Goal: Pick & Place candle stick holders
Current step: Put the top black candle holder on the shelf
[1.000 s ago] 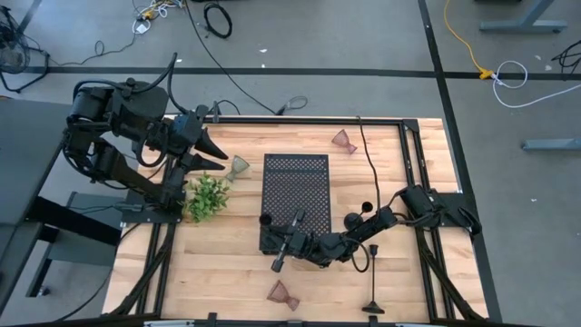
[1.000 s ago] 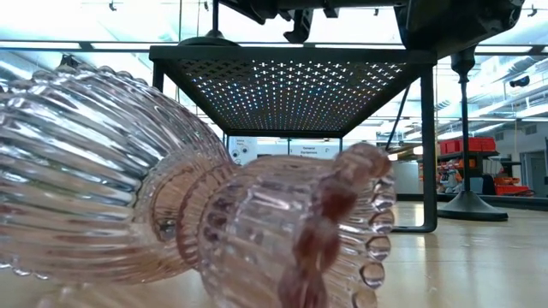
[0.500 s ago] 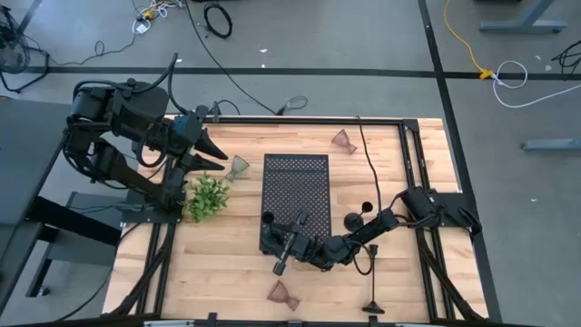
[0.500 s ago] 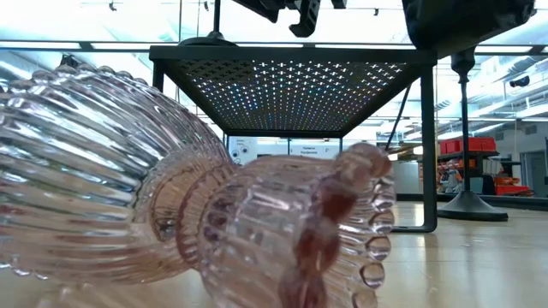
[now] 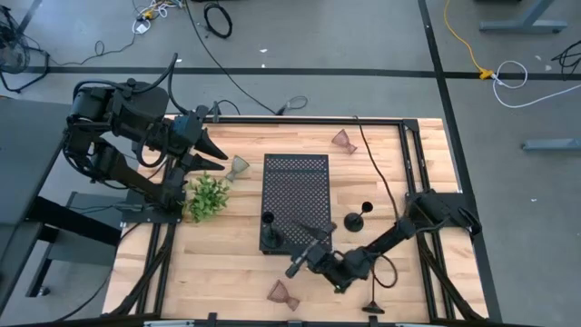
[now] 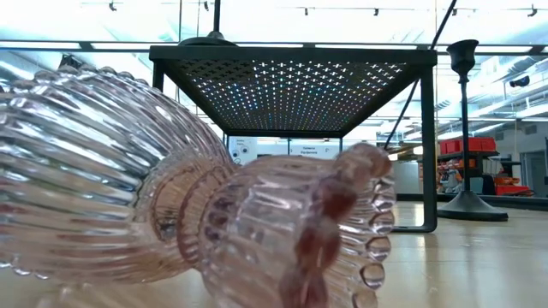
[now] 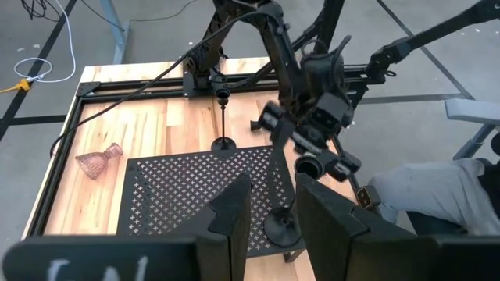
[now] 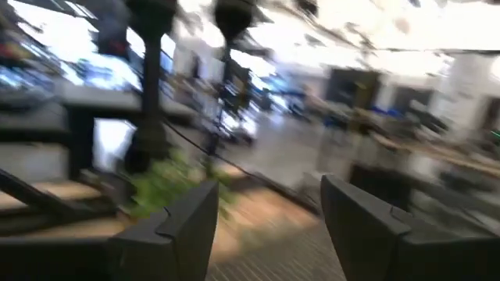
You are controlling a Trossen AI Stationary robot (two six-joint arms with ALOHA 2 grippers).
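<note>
One black candle stick holder (image 5: 270,238) stands upright by its disc base on the near left corner of the black perforated tray (image 5: 296,186). A second (image 5: 359,218) stands on the table right of the tray, and a third (image 5: 372,304) near the front edge. A pinkish glass cup (image 5: 282,293) lies on its side in front of the tray. Another pinkish cup (image 5: 343,141) lies at the back, and a greenish one (image 5: 239,166) left of the tray. My right gripper (image 5: 307,252) hangs open just near-right of the tray's candle stick. My left gripper (image 5: 216,153) waits open at the far left.
A green plant sprig (image 5: 207,195) lies on the table left of the tray. In the low view the near pinkish cup (image 6: 171,197) fills the foreground. A black cable (image 5: 372,168) runs over the table's right part. Bare wood shows at the near left.
My right gripper has drawn back from the tray's near left corner toward the table's right edge, out of the low view. The candle stick there stays upright on the tray. The arm no longer covers the candle stick right of the tray.
</note>
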